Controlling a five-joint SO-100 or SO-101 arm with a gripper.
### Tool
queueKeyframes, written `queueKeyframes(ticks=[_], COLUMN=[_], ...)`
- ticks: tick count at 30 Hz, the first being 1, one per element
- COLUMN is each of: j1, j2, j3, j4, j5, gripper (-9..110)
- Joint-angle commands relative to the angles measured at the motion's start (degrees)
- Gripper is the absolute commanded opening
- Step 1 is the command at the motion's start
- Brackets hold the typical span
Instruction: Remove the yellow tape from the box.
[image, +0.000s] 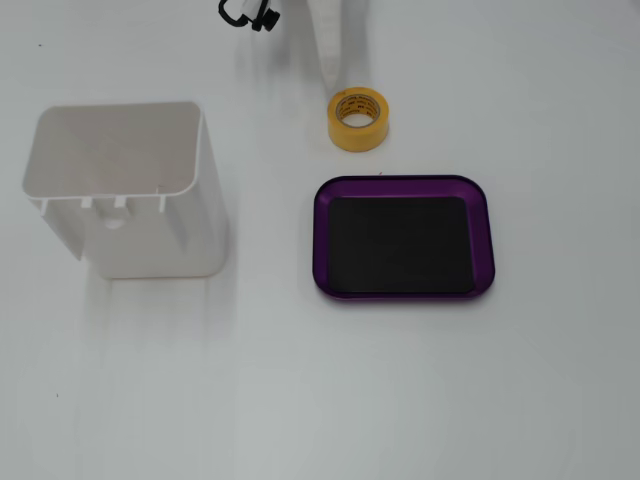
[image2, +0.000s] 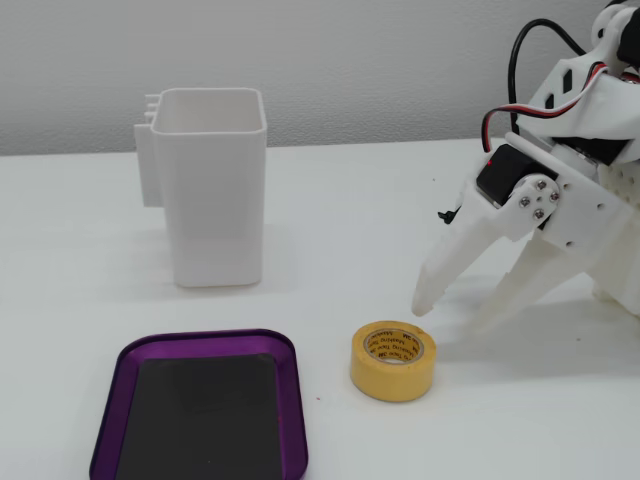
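With the yellow tape (image2: 393, 360) lying outside the box (image2: 290, 400), the released gripper (image2: 455, 312) is hanging just beside it.

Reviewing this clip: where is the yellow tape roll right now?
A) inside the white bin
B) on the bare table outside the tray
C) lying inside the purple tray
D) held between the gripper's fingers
B: the yellow tape lies flat on the table, apart from the empty purple tray, while the open gripper hangs just beside it, holding nothing.
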Motion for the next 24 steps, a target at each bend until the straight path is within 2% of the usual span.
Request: queueKeyframes(ticks=[1,20,24], j1=[0.3,0.5,0.5], j2=[4.7,4.7,4.7], j3=[1.4,3.9,4.3], j4=[-0.4,-0.4,-0.4], j5=[0.7,0.8,0.8], gripper=[14,14,6])
